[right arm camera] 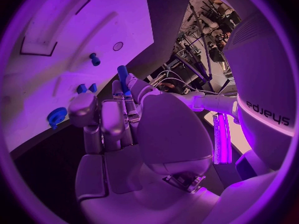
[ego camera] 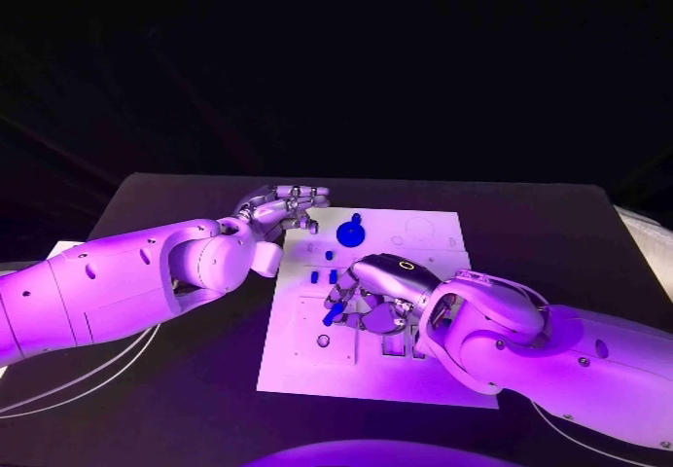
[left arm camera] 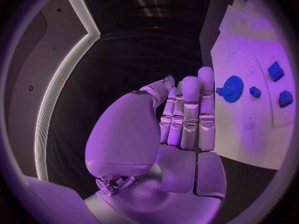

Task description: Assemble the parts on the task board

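The right hand [ego camera: 376, 292] hovers over the white task board's [ego camera: 316, 365] middle, fingers clamped on a blue peg [right arm camera: 123, 77]. At ten o'clock, the left hand [ego camera: 281, 209] hovers by the board's edge, fingers straight, together, empty. A blue gear [ego camera: 349, 233] lies at twelve o'clock.

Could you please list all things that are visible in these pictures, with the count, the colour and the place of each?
table: one, black, under everything.
task board: one, white, in the middle of the table.
gear: one, blue, on the board's far part.
small blocks: two, blue, on the board beside the gear.
small pegs: two, blue, close to the gear.
long part: one, blue, held in the right hand.
left hand: one, silver, at the board's far left corner, holding nothing.
right hand: one, silver, over the board's middle.
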{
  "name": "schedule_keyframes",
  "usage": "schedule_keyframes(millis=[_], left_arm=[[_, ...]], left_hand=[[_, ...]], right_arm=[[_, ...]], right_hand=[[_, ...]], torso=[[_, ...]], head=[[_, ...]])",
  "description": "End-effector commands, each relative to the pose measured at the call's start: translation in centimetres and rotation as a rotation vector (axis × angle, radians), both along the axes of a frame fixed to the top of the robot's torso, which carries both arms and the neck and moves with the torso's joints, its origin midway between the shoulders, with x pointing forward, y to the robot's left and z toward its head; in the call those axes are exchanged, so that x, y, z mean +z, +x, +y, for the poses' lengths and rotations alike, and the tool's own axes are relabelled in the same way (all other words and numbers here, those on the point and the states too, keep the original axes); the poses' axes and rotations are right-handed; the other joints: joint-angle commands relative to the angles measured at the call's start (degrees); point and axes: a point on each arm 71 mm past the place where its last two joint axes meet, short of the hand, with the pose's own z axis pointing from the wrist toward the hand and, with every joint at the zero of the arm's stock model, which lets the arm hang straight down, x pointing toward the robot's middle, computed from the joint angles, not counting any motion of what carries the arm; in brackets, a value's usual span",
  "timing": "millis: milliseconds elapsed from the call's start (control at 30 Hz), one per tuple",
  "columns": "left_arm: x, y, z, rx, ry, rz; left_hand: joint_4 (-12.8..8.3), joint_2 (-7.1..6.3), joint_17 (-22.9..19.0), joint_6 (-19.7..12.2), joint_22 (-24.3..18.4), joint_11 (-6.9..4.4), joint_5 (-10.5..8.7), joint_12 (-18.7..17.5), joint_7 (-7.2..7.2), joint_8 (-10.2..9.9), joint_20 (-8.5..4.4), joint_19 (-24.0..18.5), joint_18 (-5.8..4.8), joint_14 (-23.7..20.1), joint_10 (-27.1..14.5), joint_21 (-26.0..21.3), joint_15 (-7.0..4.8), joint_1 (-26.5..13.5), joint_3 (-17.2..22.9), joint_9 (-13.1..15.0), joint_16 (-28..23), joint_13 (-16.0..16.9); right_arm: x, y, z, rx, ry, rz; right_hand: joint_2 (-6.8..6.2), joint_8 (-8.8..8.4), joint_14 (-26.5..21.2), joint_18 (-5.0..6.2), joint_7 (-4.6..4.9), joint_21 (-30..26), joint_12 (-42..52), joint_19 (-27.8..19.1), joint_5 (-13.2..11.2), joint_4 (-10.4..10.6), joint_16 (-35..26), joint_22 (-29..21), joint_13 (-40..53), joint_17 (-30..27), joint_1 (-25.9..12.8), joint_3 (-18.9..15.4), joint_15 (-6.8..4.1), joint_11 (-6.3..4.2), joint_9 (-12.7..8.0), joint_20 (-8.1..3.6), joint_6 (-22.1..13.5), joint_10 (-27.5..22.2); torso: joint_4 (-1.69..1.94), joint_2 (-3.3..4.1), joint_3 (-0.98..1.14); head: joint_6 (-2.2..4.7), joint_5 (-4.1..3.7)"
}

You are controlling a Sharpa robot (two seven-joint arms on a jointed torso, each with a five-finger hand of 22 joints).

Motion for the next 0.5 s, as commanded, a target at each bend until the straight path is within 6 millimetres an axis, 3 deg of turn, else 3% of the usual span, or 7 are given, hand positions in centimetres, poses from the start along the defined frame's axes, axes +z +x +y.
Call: schedule_keyframes(millis=[33, 500], left_arm=[[0.1, 0.0, -0.3, -0.019, -0.015, -0.003], [-0.1, 0.0, -0.5, -0.022, -0.017, -0.001]], left_hand=[[0.08, 0.14, -0.06, -0.45, -0.06, -0.05, 0.12, 0.03, 0.0, 0.25, 0.08, 0.11, 0.59, -0.46, -0.45, -0.17, 0.05, -0.35, -0.36, -0.03, -0.15, -0.07], [0.08, 0.14, -0.06, -0.45, -0.06, -0.05, 0.12, 0.03, 0.0, 0.25, 0.08, 0.11, 0.59, -0.46, -0.45, -0.17, 0.05, -0.35, -0.36, -0.03, -0.15, -0.07]], right_arm=[[-0.7, -0.4, 0.8, 0.061, -0.013, 0.025], [-2.7, -0.5, 1.5, 0.097, -0.093, 0.014]], right_hand=[[-0.09, 0.09, 1.04, -0.54, 0.44, 0.08, -0.24, 0.08, 0.25, 0.1, 0.07, -0.09, 0.1, -0.06, 0.55, 0.41, -0.1, 0.41, -0.01, 0.19, 0.1, 0.13], [-0.11, 0.06, 1.02, -0.53, 0.48, 0.06, -0.34, 0.03, 0.37, 0.0, 0.07, -0.14, 0.11, -0.1, 0.56, 0.56, -0.08, 0.45, -0.02, 0.21, 0.08, 0.12]], torso=[[-0.19, 0.02, -0.05], [-0.05, 0.01, 0.05]], head=[[-0.23, 0.34], [-0.73, 0.43]])
